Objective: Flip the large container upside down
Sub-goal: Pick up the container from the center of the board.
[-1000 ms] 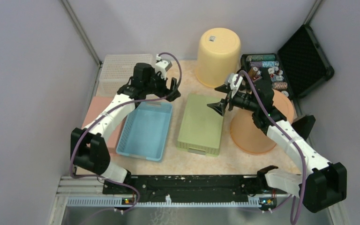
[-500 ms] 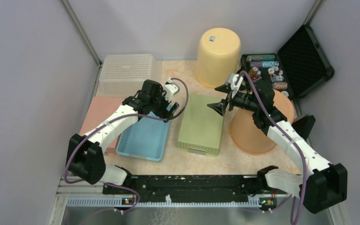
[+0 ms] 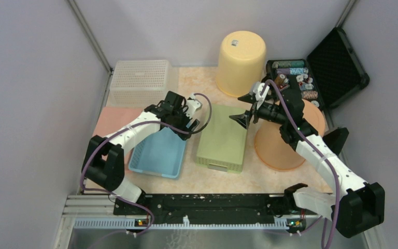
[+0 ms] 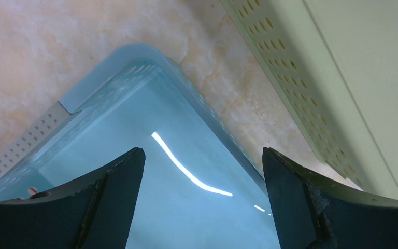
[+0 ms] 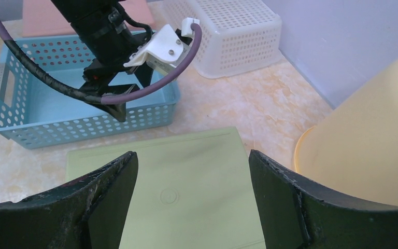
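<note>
The large container, a light blue perforated basket, stands open side up left of centre. My left gripper hangs open over its far right corner. In the left wrist view, the gripper has the basket's floor and rounded corner below its spread fingers, which hold nothing. My right gripper is open and empty above the far end of an upside-down green basket. The right wrist view shows that gripper over the green base, with the left gripper and the blue basket beyond.
An upside-down yellow bucket stands at the back. An orange bucket sits under the right arm. A white mesh basket is at the back left, and a pink board lies beside the blue basket. An open black case is at the back right.
My left gripper has swung from beside the white basket towards the near side, down over the blue basket's far right corner. The right arm has not moved.
</note>
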